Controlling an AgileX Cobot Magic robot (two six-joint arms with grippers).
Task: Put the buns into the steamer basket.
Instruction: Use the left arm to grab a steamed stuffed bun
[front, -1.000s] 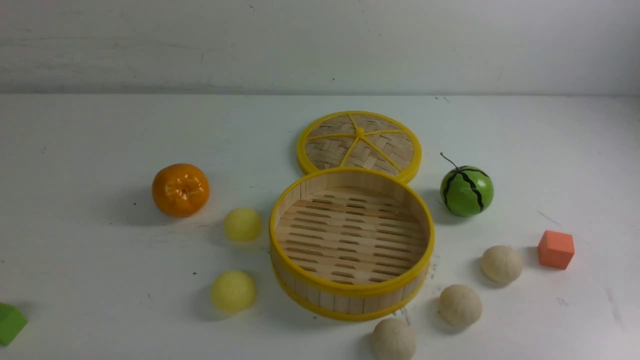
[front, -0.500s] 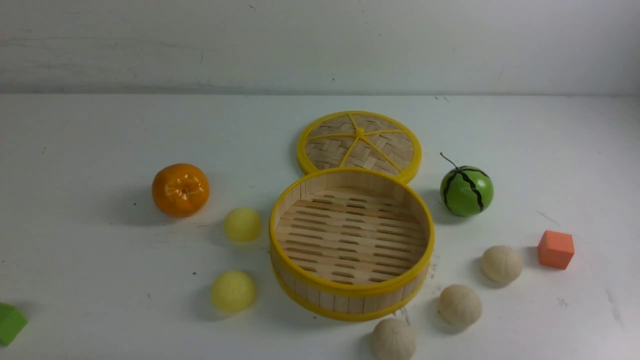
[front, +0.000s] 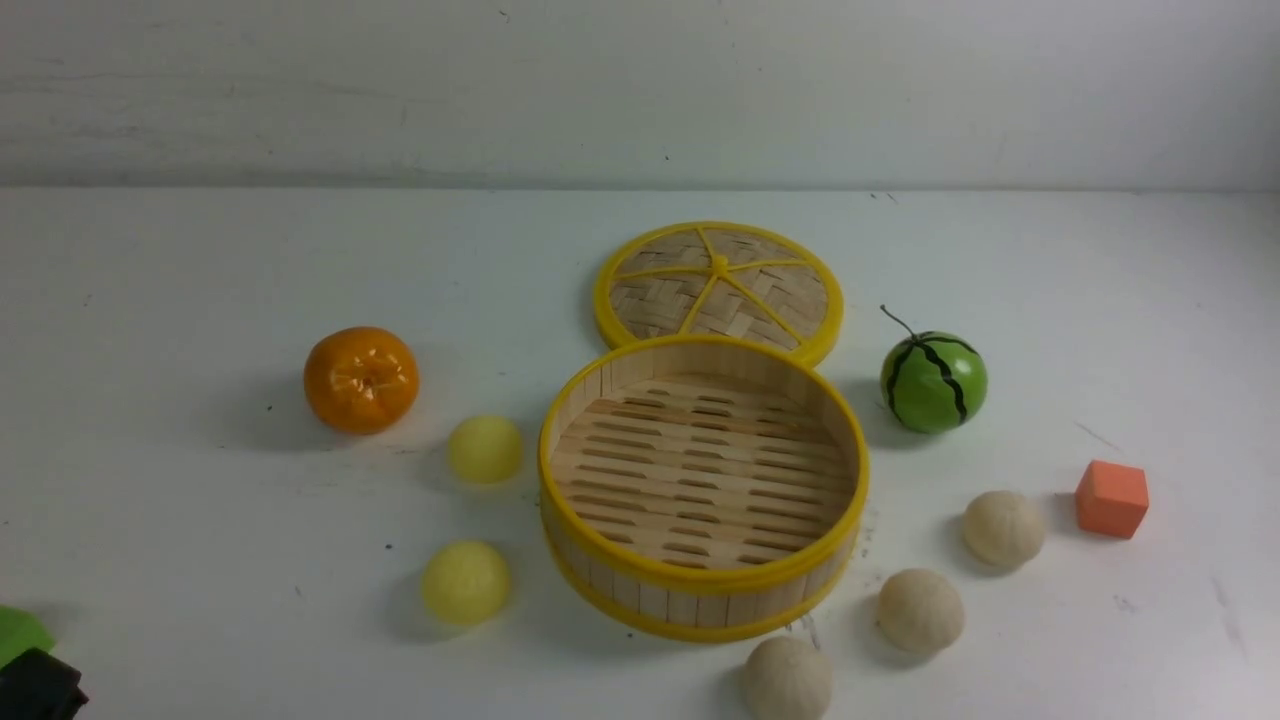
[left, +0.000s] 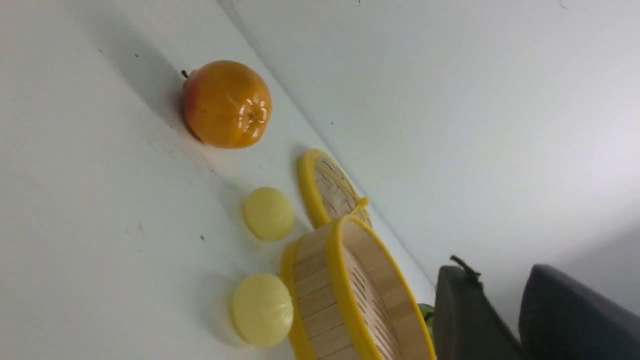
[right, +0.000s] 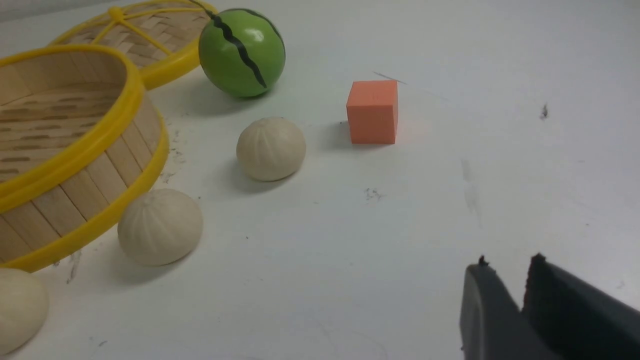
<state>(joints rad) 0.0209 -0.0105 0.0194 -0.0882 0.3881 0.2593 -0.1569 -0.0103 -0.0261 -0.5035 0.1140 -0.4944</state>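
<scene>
The steamer basket (front: 703, 590) stands empty at the table's middle. Two pale yellow buns (front: 484, 449) (front: 465, 582) lie to its left. Three cream-beige buns (front: 1003, 528) (front: 920, 611) (front: 787, 679) lie at its right and front right. My left gripper (left: 495, 272) is empty, its fingertips a little apart, off to the left of the basket (left: 312, 290) and well short of the yellow buns (left: 262, 309). A dark part of it shows at the front view's bottom left corner (front: 40, 685). My right gripper (right: 507, 262) is slightly open and empty, to the right of the beige buns (right: 270, 148) (right: 160, 226).
The woven lid (front: 718, 285) lies flat behind the basket. An orange (front: 361, 379) sits at the left, a green watermelon ball (front: 933, 382) at the right. An orange cube (front: 1111, 498) stands at the far right. A green block (front: 18, 632) lies at the front left edge.
A dark part of my left gripper has come into the front view at the bottom left, partly covering the green block. Nothing on the table has moved.
</scene>
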